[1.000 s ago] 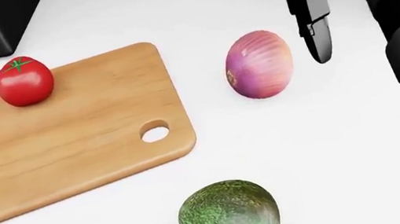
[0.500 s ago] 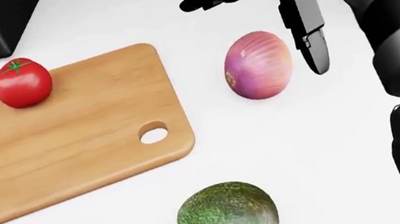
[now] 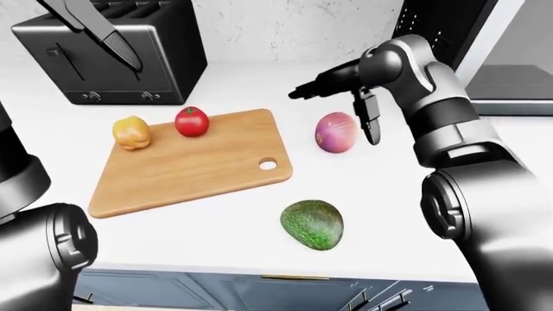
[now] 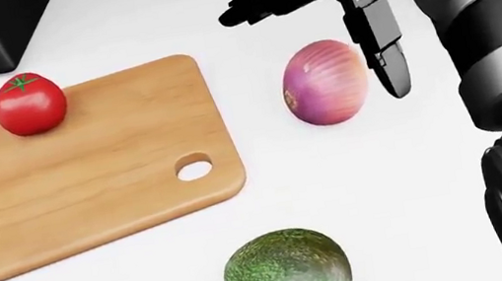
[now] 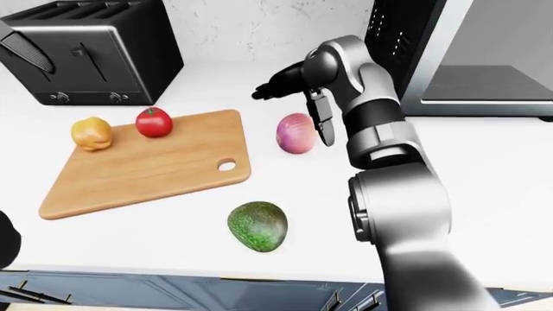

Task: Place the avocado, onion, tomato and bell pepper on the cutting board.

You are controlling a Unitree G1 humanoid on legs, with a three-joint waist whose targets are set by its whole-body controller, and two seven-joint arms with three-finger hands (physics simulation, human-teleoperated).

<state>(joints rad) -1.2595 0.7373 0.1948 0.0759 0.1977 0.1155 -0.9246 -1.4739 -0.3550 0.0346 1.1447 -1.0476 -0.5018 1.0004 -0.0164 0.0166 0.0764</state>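
Observation:
A wooden cutting board (image 3: 186, 168) lies on the white counter. A red tomato (image 3: 191, 121) and a yellow-orange bell pepper (image 3: 130, 132) rest on its upper left part. The purple onion (image 4: 324, 83) stands on the counter just right of the board. The green avocado (image 3: 312, 223) lies below it near the counter's edge. My right hand (image 4: 316, 52) hovers open over the onion, one finger (image 4: 388, 53) hanging down its right side and the others pointing left above it. A straight finger (image 3: 96, 29) of my left hand shows at the top left, holding nothing.
A black toaster (image 3: 129, 65) stands above the board at the top left. A microwave (image 5: 471, 58) fills the top right. The counter's edge (image 3: 259, 275) runs along the bottom, just below the avocado. My left arm (image 3: 34, 220) fills the lower left corner.
My right hand has shifted slightly left, bringing the hanging finger closer to the onion's right side. The onion, avocado and board have not moved.

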